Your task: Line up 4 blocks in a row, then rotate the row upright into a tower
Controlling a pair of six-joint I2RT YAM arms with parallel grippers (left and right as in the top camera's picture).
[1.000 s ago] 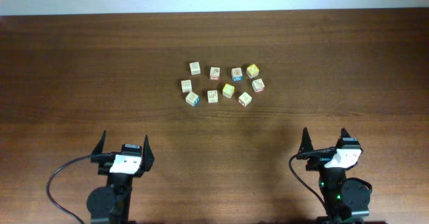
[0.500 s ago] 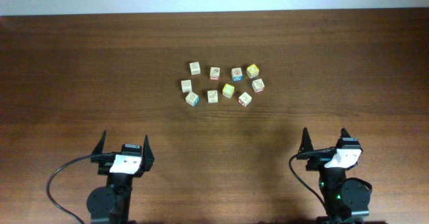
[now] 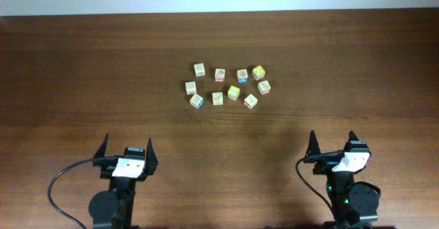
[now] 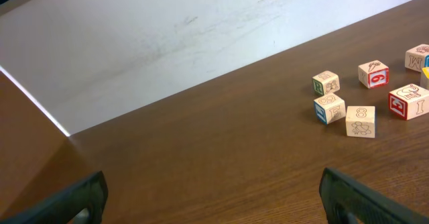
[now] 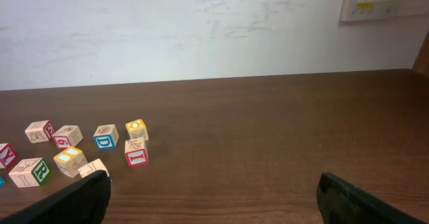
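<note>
Blocks [image 3: 234, 92], ten, cluster mid-table [image 3: 68, 64], far from every edge; left gripper [image 3: 127, 141] and right gripper [image 3: 332, 137] gape wide, empty.

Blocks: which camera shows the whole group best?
Overhead. All ten blocks show there, spread apart and unblocked. The left wrist view catches only some at its right edge; the right wrist view has most at its lower left, a few cut off.

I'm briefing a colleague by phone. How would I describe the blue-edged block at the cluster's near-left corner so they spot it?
On the brown table, small blocks cluster toward the far side, midway across. Find the cluster's corner nearest the left gripper. That block shows blue along its near edge; the blocks beside it look plain pale.
</note>
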